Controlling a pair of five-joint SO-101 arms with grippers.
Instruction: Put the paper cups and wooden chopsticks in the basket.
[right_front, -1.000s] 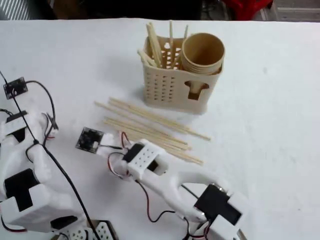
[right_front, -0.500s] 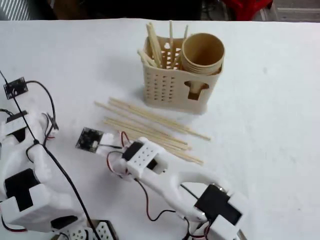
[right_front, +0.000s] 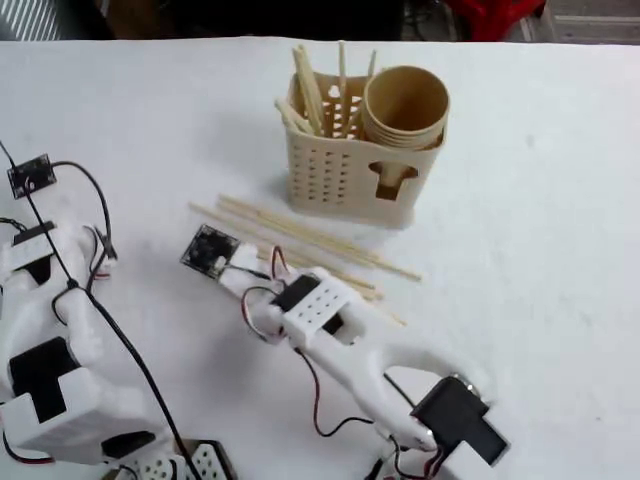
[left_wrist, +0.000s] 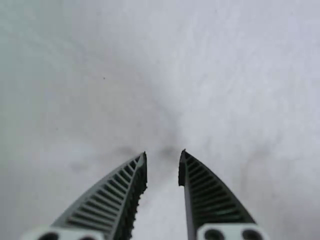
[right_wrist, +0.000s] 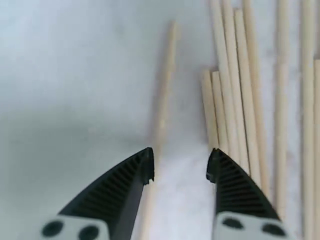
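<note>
A white counter (right_front: 540, 220) seen from above, with two white robot arms along its near edge. At the far centre stands a cream basket (right_front: 345, 175) with perforated walls. A stack of nested paper cups (right_front: 405, 105) sits upright in its right end. Several wooden chopsticks (right_front: 312, 88) stand in its left part, leaning at different angles and poking above the rim.

Between the basket and the arms, a scatter of loose chopsticks (right_front: 330, 240) lies flat on the counter, running slantwise from far left to near right, near the basket but apart from it.

The right arm (right_front: 320, 305) stretches from the near right toward the centre, and its front end overlaps the near side of that scatter. From its wrist camera, the right gripper (right_wrist: 180, 167) is just above the counter with its dark ribbed fingers (right_wrist: 125, 190) moderately spread and holding nothing. One fingertip is at the ends of a tight bunch of loose sticks (right_wrist: 230, 100). A single chopstick (right_wrist: 164, 100), lying apart from the bunch, passes close by the other fingertip.

The left arm (right_front: 50, 340) is at the near left, well apart from the chopsticks. Its wrist camera shows the left gripper (left_wrist: 162, 162) over bare counter, fingers only narrowly parted, with nothing between them.
</note>
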